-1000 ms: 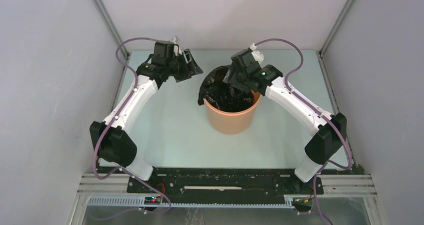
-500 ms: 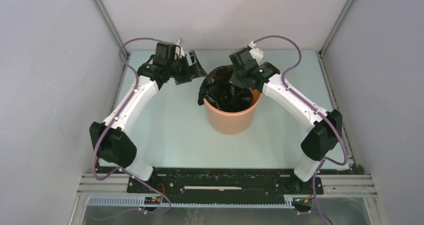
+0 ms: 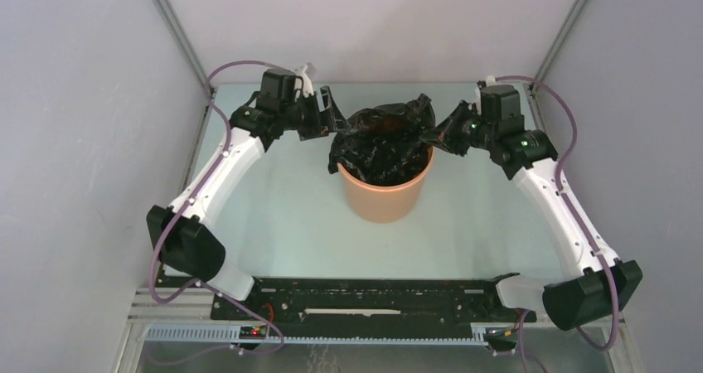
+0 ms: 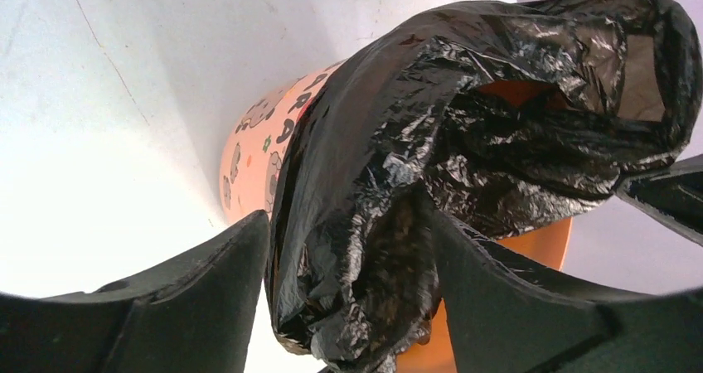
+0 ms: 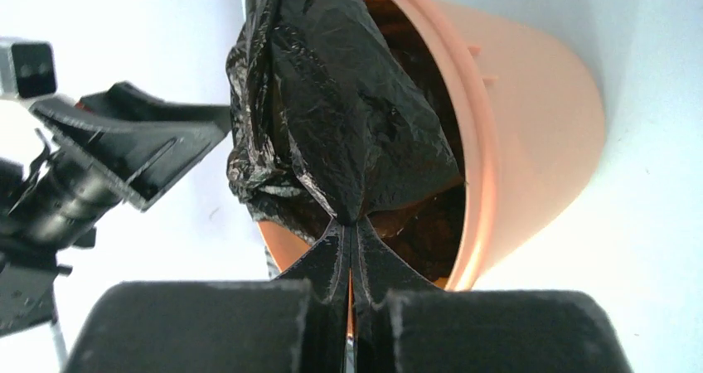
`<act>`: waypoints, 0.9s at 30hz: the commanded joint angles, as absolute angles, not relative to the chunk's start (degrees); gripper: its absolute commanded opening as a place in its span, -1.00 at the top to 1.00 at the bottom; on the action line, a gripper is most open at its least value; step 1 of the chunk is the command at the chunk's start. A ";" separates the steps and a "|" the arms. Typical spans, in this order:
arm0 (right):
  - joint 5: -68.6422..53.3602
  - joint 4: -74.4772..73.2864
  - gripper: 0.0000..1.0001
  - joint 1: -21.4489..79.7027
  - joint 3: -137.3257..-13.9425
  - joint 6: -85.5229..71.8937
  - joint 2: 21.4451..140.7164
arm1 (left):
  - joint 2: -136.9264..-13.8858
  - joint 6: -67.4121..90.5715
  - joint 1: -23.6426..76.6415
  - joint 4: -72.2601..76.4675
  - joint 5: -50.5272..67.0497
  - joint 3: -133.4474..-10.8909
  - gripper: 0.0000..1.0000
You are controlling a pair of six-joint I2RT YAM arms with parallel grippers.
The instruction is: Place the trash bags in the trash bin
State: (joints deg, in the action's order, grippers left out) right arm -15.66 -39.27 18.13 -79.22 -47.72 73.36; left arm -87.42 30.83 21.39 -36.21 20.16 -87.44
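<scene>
Right now we are looking at the thin, glossy black plastic trash bag. It is sitting mostly inside the smooth orange cylindrical plastic trash bin in the middle of the pale table. Its loose film is spilling over the rim on the left and stretching out past the rim toward the far right.

That stretched corner is leading straight to the right gripper, which is hovering just outside the bin's right rim. Its fingers are pressed together, pinching a point of the film, as the right wrist view is showing.

The left gripper is sitting at the far-left side of the rim, its fingers spread wide with the overhanging fold bulging between them. We are judging that it is not clamping that fold.

So the bag's long axis is running left to right across the bin mouth, from one gripper to the other. We are reckoning that the coming move turns on the right arm carrying its pinched corner outward and down over the bin's right rim.
</scene>
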 commanded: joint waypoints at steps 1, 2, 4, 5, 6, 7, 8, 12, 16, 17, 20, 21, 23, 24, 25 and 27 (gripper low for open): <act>-29.43 -35.68 1.00 13.88 -74.89 -46.94 70.77 | -89.78 29.77 21.81 -35.95 23.37 -90.98 -0.48; -30.69 -36.09 1.00 12.75 -74.09 -46.75 70.80 | -90.09 29.74 21.94 -35.95 23.60 -91.12 -0.45; -32.96 -36.29 1.00 10.58 -72.40 -45.69 71.01 | -90.59 29.82 22.14 -35.78 23.54 -91.10 -0.43; -33.62 -37.02 1.00 9.74 -71.78 -44.91 71.16 | -90.72 29.86 22.15 -35.77 23.27 -91.02 -0.42; -34.56 -37.43 1.00 8.93 -70.98 -44.18 71.24 | -90.89 29.81 22.15 -35.77 23.01 -90.79 -0.41; -35.76 -37.84 1.00 8.20 -70.10 -43.52 71.44 | -91.00 29.81 22.15 -35.82 22.95 -90.59 -0.38; -36.92 -38.10 1.00 7.43 -69.31 -43.15 71.65 | -91.26 29.92 22.15 -35.93 22.94 -90.25 -0.37; -38.04 -37.57 1.00 6.18 -65.79 -42.72 70.69 | -91.89 30.48 22.16 -36.80 21.98 -88.92 -0.30; -39.03 -36.44 1.00 4.91 -63.36 -42.56 69.09 | -91.76 32.14 22.15 -36.75 22.24 -86.77 -0.22; -39.47 -36.43 1.00 4.58 -63.20 -42.07 69.25 | -91.59 32.62 22.15 -36.71 22.30 -86.22 -0.21; -41.83 -35.31 0.98 3.98 -63.13 -42.79 71.42 | -91.24 34.10 22.15 -36.61 23.27 -85.11 -0.20; -43.11 -34.26 0.97 4.38 -63.19 -43.32 71.89 | -91.23 34.64 22.15 -36.72 23.41 -84.94 -0.20; -43.66 -33.17 0.91 4.82 -63.19 -44.05 72.10 | -91.19 36.06 22.15 -35.87 24.27 -84.16 -0.19; -43.54 -33.54 0.89 4.72 -63.19 -44.01 71.84 | -91.08 36.86 22.15 -35.11 24.71 -83.60 -0.20; -42.97 -34.18 0.87 4.62 -63.15 -43.68 71.48 | -91.05 37.64 22.15 -34.34 24.92 -83.31 -0.19; -41.57 -35.75 0.79 4.32 -63.17 -42.27 70.54 | -90.64 38.13 22.15 -33.37 25.00 -82.69 -0.20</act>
State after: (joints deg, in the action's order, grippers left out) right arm -42.74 -33.23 4.73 -63.96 -44.86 71.59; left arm -91.61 35.20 22.00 -35.70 23.42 -84.42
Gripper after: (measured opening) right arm 0.077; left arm 0.600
